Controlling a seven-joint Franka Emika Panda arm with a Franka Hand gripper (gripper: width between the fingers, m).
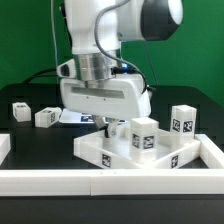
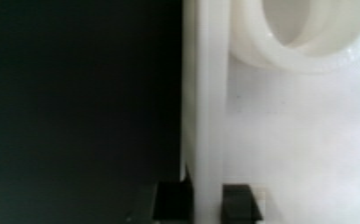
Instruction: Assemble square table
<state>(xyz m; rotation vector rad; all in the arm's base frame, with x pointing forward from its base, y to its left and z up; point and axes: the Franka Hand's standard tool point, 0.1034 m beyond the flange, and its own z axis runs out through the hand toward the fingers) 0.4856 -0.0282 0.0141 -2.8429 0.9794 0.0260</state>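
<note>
The white square table top (image 1: pixel 120 156) lies low in the middle of the exterior view. My gripper (image 1: pixel 107 124) reaches down to its far left edge. In the wrist view, both dark fingertips (image 2: pixel 173 200) press on the top's thin white edge (image 2: pixel 203 120), so my gripper (image 2: pixel 207 200) is shut on it. A round hole (image 2: pixel 312 35) in the top shows beyond the edge. One tagged white leg (image 1: pixel 143 136) stands upright on the top and another leg (image 1: pixel 182 122) stands at its far right. Two loose legs (image 1: pixel 20 110) (image 1: pixel 46 117) lie on the black table at the exterior view's left.
Long low white border rails (image 1: pixel 110 184) run along the front and up the right side (image 1: pixel 212 150), close around the table top. A flat white sheet (image 1: pixel 72 117) lies behind the gripper. The arm's wide white body (image 1: pixel 105 95) hangs over the table top's far side.
</note>
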